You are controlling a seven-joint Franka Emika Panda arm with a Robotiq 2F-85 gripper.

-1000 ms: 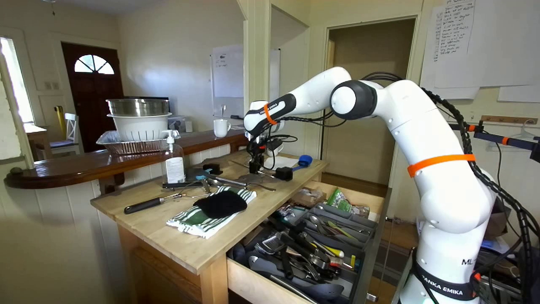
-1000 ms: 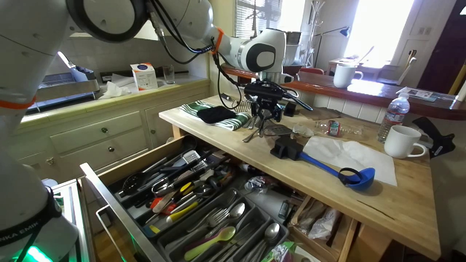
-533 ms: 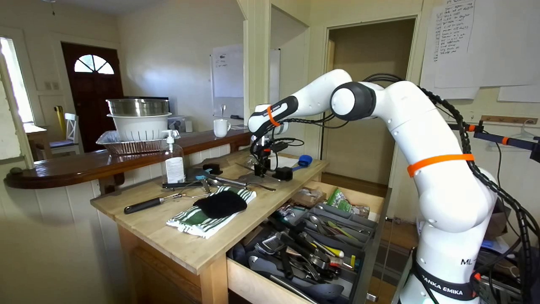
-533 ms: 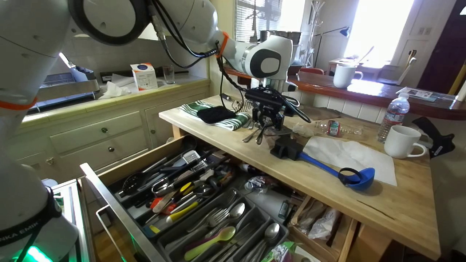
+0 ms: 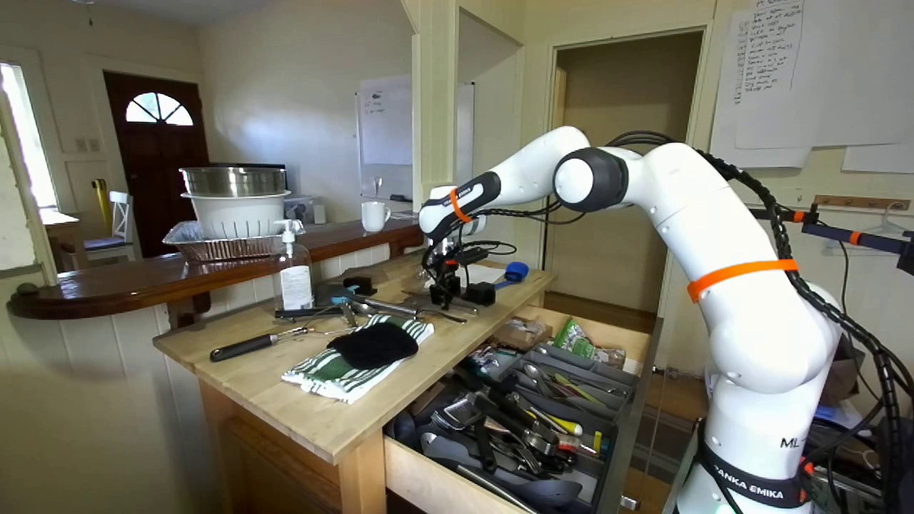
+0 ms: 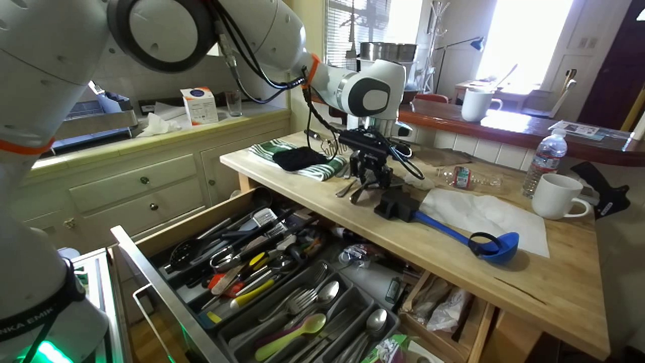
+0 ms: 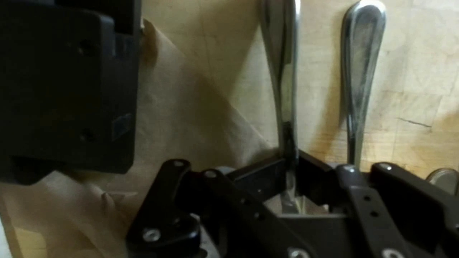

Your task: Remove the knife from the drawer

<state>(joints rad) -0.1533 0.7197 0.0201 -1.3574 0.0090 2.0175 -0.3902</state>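
The drawer [image 5: 428, 478] stands open, its dark trays crowded with utensils; it also shows in an exterior view [image 6: 166, 292]. My gripper [image 6: 371, 182] is low over the wooden counter, beyond the drawer. In the wrist view its fingers [image 7: 292, 157] are just starting to open around the shiny metal handle [image 7: 285, 71] of a utensil. The handle also sticks out of the gripper in an exterior view [image 6: 357, 193]. The utensil's far end is hidden, so I cannot tell whether it is the knife. A second metal handle [image 7: 362, 71] lies beside it on the counter.
A black block [image 6: 398, 204] with a blue-handled scoop [image 6: 504, 247] lies close to the gripper. A striped towel with a black cloth [image 6: 297, 160], a white paper [image 6: 504, 222], a mug [image 6: 557, 196] and a soap bottle [image 5: 295, 282] are on the counter.
My gripper has come down to the counter with the metal utensil between its fingers. The drawer and the other objects have not moved.
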